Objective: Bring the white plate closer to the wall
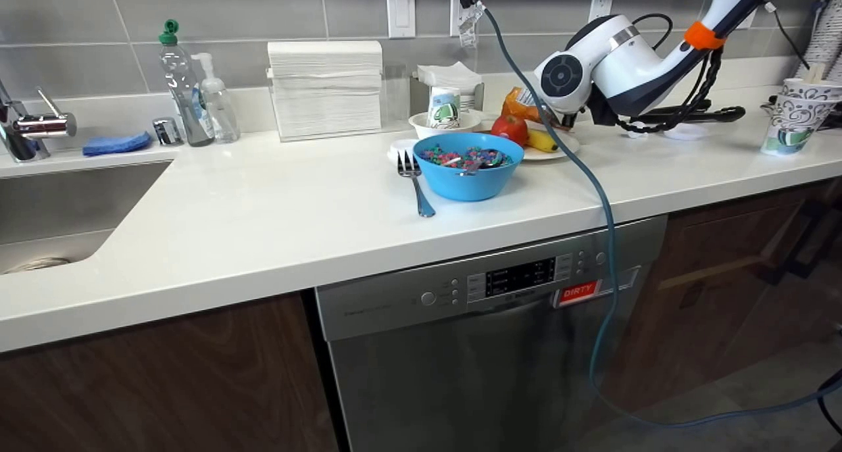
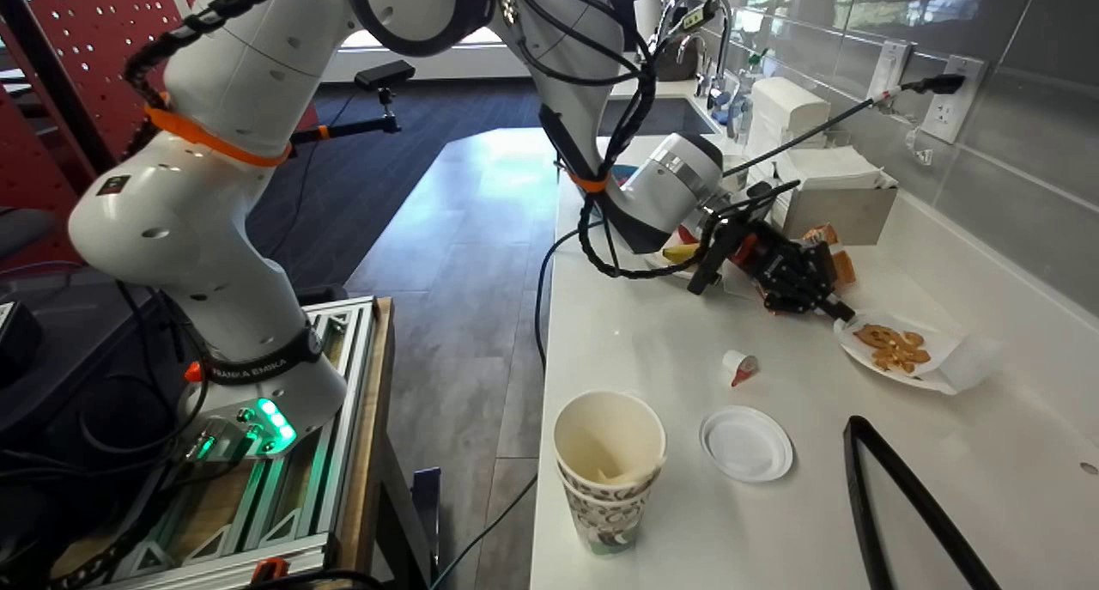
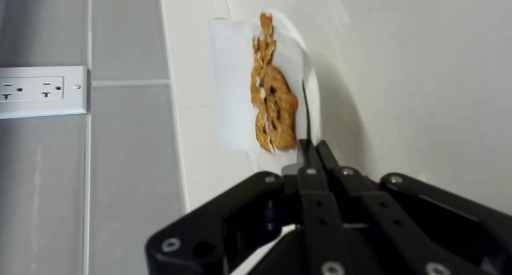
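The white plate (image 2: 869,361) lies on the counter close to the wall (image 2: 1060,186), with brown food bits on it and white paper under them. It also shows in the wrist view, rim (image 3: 313,103) towards me, with the grey tiled wall (image 3: 132,147) at the left. My gripper (image 3: 314,145) is shut on the plate's rim; it also shows in an exterior view (image 2: 845,312) at the plate's edge. The held rim looks a little raised, with a shadow beside it. In an exterior view (image 1: 217,18) the wall shows, but the arm hides the plate.
An orange bag (image 2: 834,251) and a napkin holder (image 2: 846,208) stand beside the gripper. A small cup (image 2: 738,363), white lid (image 2: 745,444), stacked paper cups (image 2: 605,478) and black bent bar (image 2: 919,495) lie around. The blue bowl (image 1: 467,175) and a cable (image 1: 592,175) are nearby.
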`<act>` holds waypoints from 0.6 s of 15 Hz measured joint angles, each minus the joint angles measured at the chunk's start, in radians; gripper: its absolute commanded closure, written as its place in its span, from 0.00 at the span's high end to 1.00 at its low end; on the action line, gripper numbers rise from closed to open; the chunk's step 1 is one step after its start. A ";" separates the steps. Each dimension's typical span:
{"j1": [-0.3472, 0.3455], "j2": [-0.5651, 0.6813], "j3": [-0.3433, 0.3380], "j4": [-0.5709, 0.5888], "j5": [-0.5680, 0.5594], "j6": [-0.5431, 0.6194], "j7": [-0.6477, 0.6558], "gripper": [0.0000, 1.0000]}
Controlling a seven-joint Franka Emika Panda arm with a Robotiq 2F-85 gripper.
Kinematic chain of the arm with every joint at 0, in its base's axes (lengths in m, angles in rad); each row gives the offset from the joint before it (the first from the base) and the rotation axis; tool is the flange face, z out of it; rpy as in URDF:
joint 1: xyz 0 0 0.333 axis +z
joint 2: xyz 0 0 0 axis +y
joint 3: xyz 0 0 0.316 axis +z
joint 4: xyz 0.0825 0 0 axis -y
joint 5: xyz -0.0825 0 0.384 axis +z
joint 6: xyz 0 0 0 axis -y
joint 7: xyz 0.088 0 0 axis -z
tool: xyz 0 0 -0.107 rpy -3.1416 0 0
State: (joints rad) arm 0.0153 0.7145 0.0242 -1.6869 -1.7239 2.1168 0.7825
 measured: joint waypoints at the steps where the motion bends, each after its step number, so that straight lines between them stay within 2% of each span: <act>1: -0.006 0.002 0.000 0.000 0.000 0.017 -0.004 0.01; 3: -0.015 0.004 -0.001 0.000 0.000 0.039 -0.010 0.01; 4: -0.017 0.004 -0.002 0.000 0.000 0.047 -0.015 0.26; 5: -0.018 0.004 -0.002 0.000 0.000 0.052 -0.018 0.29; 9: -0.019 0.004 -0.005 0.000 0.000 0.054 -0.022 0.55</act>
State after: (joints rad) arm -0.0039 0.7186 0.0192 -1.6870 -1.7239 2.1711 0.7606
